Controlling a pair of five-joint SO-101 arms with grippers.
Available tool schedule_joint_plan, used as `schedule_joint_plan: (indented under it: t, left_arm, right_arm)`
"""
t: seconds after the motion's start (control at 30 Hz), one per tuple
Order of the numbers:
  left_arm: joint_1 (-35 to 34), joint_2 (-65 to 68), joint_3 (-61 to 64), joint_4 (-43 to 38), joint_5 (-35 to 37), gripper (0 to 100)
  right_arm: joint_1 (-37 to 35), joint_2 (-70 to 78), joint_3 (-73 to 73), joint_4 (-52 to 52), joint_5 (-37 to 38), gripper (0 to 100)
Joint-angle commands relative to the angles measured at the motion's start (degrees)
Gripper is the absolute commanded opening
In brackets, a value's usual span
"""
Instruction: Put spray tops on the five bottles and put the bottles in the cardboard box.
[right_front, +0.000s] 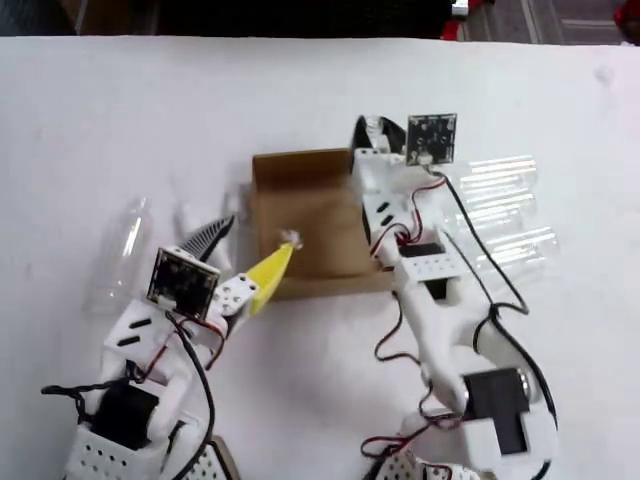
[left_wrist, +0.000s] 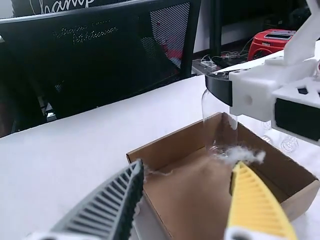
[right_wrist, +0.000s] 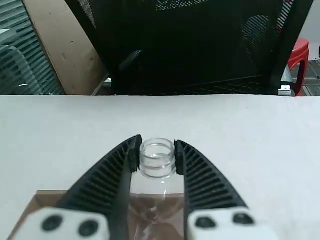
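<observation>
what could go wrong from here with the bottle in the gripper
1. The bottle, clamped at its neck in the right gripper, is upright in the cardboard box with no spray top, so it might be released uncapped.
2. The left gripper, open, straddles the box's wall and could shove it.

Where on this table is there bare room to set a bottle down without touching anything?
The wide far strip of table behind the cardboard box is bare. A smaller bare patch lies in front of the box, between the left arm and right arm. Crowded: right of the box, where spare bottles lie, and left of it, by the single bottle.
</observation>
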Motion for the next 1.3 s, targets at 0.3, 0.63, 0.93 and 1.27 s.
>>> schedule_joint_plan:
  t: [0.3, 0.63, 0.93, 1.27]
  left_arm:
    - [0.0, -0.7, 1.8, -3.6, 0.3, 26]
    - [2.8, -0.7, 1.9, -3.2, -1.1, 26]
    - [2.8, -0.7, 1.9, -3.2, -2.4, 26]
    - [2.8, -0.7, 1.9, -3.2, -2.4, 26]
  right_arm:
    - [1.0, 6.2, -0.9, -9.3, 0.1, 2.2]
    - [1.0, 11.7, -5.5, -9.6, 0.1, 2.2]
    - [1.1, 11.8, -8.3, -9.6, 0.1, 2.2]
    - [1.2, 11.9, -8.3, -9.6, 0.1, 2.2]
